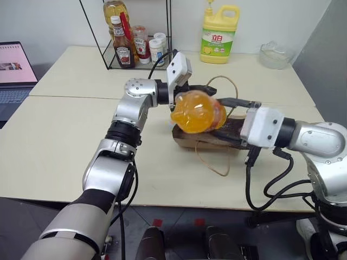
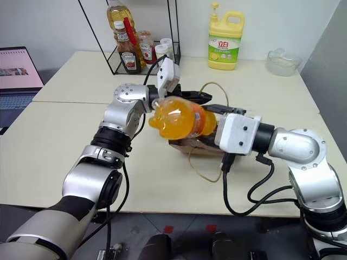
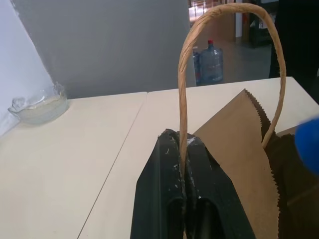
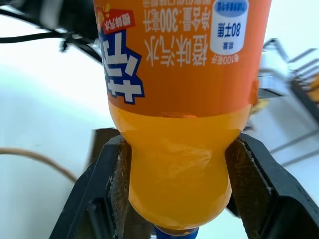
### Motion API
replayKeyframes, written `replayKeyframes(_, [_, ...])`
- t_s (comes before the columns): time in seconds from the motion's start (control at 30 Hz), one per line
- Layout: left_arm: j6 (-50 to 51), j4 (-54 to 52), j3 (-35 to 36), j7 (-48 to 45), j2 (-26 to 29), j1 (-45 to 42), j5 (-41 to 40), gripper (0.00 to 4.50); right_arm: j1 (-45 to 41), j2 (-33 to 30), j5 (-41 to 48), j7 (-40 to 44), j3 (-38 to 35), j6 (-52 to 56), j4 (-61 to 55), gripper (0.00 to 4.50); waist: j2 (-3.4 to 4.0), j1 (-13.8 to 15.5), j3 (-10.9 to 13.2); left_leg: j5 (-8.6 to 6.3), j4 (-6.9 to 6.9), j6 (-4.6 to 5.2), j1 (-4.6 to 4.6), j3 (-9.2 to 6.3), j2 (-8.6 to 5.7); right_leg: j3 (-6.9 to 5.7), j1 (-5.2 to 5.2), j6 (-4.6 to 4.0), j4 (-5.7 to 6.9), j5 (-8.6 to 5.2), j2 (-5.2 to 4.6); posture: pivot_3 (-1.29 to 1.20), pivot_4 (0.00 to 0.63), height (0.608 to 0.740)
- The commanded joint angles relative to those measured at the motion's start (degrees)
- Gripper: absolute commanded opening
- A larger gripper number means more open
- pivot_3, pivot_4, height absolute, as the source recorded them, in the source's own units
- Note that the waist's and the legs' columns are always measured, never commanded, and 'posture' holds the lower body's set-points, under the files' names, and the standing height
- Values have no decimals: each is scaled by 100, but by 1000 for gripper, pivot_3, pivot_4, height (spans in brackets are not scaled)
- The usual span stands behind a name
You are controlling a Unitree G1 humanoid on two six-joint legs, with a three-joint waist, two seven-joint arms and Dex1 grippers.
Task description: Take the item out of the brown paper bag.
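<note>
Orange drink bottle (image 2: 181,119), lying level, base toward the camera, is clamped near its neck by the right gripper (image 4: 174,194) above the brown paper bag (image 1: 209,138), whose cord handle (image 3: 187,74) the closed left gripper (image 3: 183,164) pinches.

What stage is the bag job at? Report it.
Done: the orange drink bottle is out of the brown paper bag and held above it. In hand: the right hand grips the bottle near its neck; the left hand pinches a bag handle. Left: carry the bottle clear and put it down.
</note>
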Motion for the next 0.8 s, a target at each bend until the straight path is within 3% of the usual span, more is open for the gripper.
replayKeyframes(0.03, [-200,73,133,87,-22,-199,51,0,32,-292,11,-120,-646,-352,-225,2406,0,1,0,0,0,0,0,0,0,0,0,0,-1,0,0,0,150,740])
replayKeyframes(0.27, [-319,190,144,124,-52,-217,91,0,527,-873,-55,-88,-1533,-841,233,2406,0,3,0,-1,0,1,0,1,-2,1,1,0,0,0,0,0,150,740])
replayKeyframes(0.53, [-335,63,158,102,-66,-103,97,0,2031,-1325,-610,-67,-2522,-1976,1441,2406,0,13,0,-1,0,1,2,6,-3,5,5,0,-1,0,-2,0,150,740])
replayKeyframes(0.67, [-317,-50,148,90,-60,-51,93,0,2586,-1616,-1290,-300,-2308,-2433,2446,2406,0,4,0,-1,1,1,5,9,-4,10,5,0,0,0,-2,0,150,740])
replayKeyframes(0.8, [-280,-101,160,102,-43,-27,82,0,2587,-1718,-1780,-490,-1855,-2305,2925,2406,4,-20,1,0,0,1,10,15,-4,16,3,0,2,0,-1,0,150,740])
